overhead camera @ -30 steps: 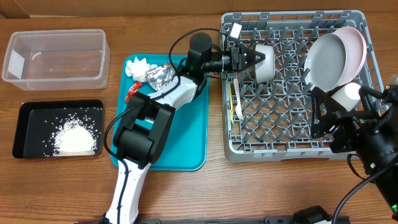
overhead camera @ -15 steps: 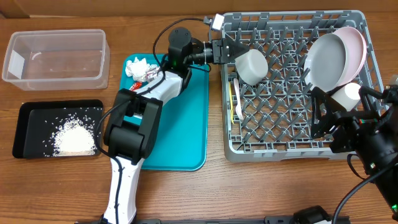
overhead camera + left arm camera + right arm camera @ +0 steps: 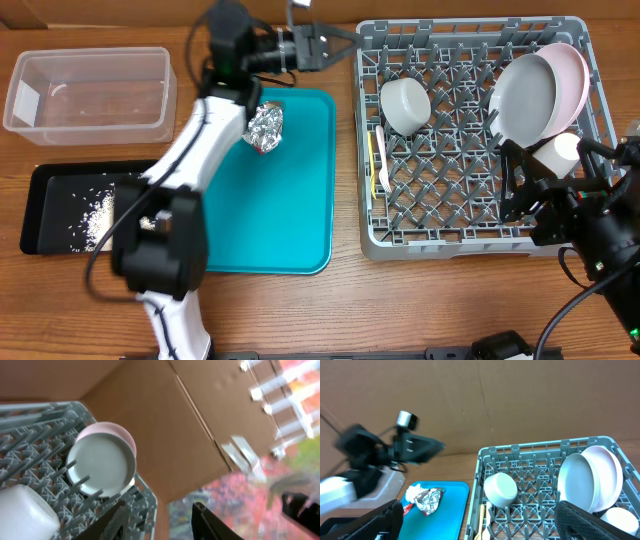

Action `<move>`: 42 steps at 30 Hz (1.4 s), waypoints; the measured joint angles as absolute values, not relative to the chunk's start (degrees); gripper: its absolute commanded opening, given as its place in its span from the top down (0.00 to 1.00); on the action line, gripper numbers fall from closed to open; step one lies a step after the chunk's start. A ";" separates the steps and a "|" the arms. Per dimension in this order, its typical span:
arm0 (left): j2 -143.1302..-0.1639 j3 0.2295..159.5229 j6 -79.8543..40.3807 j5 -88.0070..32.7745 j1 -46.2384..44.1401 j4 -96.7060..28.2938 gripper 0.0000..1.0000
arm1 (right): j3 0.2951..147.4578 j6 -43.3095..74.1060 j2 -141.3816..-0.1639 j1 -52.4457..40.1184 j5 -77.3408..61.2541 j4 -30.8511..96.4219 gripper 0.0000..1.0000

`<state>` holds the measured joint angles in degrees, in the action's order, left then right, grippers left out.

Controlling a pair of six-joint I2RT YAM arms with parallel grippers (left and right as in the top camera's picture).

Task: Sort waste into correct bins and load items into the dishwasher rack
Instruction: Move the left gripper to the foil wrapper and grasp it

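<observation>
**L gripper** (image 3: 159,506): fingers parted, nothing btwn them. Hangs over table's far edge, beside far-left corner of the large square grey lattice dishwasher rack (image 3: 460,248). Arm shows blurred in overhead view.

**R gripper** (image 3: 479,505): fingers spread wide, empty. Hovers high above rack's near-right side, well clear of white cup (image 3: 562,150).

**In rack:**
- Small white bowl (image 3: 404,104), far-left.
- Grey round dish (image 3: 520,100) stood on edge against pale pink round plate (image 3: 572,70), far-right.
- Yellow spoon (image 3: 371,160) & white fork (image 3: 381,168), side by side along left wall.
- Cup, right side.

**Waste:**
- Crumpled silver foil wrapper (image 3: 265,127), crumpled white napkin (image 3: 412,493) & small red packet (image 3: 405,508), all on teal serving tray (image 3: 290,210), not yet binned.
- Loose white rice (image 3: 95,210) in shallow black rectangular tray (image 3: 40,172).
- Clear plastic rectangular tub (image 3: 90,52) just beyond the black tray.

**Risks (judged):**
- L arm's elbow lies across black tray, so a low sweep could scatter grains onto table.
- Foil & napkin are light. A brush from arm or cable could flick them off the teal tray.
- A closing pinch may catch two scraps at once, since they lie touching.
- R gripper is high above the cup, but a careless descent could tip it, or nudge the leaning dish & plate.

**Surface/room:** brown wood-grain table (image 3: 300,310). Plain cardboard wall (image 3: 480,405) behind. L wrist view shows blurred red-green patches past the cardboard's edge; can't tell what they are.
</observation>
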<state>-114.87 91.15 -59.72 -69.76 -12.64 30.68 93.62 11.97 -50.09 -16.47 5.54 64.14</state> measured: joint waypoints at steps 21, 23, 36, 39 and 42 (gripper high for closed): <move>-98.41 94.48 -11.70 -7.64 -10.85 -55.16 0.12 | 93.54 11.97 -50.04 -16.49 5.54 64.10 0.00; -103.57 94.43 -10.28 -7.64 -11.09 -52.97 0.11 | 93.54 11.97 -50.04 -16.49 5.52 64.07 0.00; -120.36 94.24 -8.08 -7.40 -12.05 -42.37 0.13 | 93.54 11.97 -50.04 -16.49 5.54 64.07 0.00; -123.76 94.24 -7.49 -7.16 -12.75 -42.35 0.21 | 93.54 11.97 -50.04 -16.49 5.54 64.10 0.00; -126.23 94.24 -7.09 -6.81 -13.06 -42.37 0.56 | 93.54 11.97 -50.04 -16.49 5.54 64.07 0.00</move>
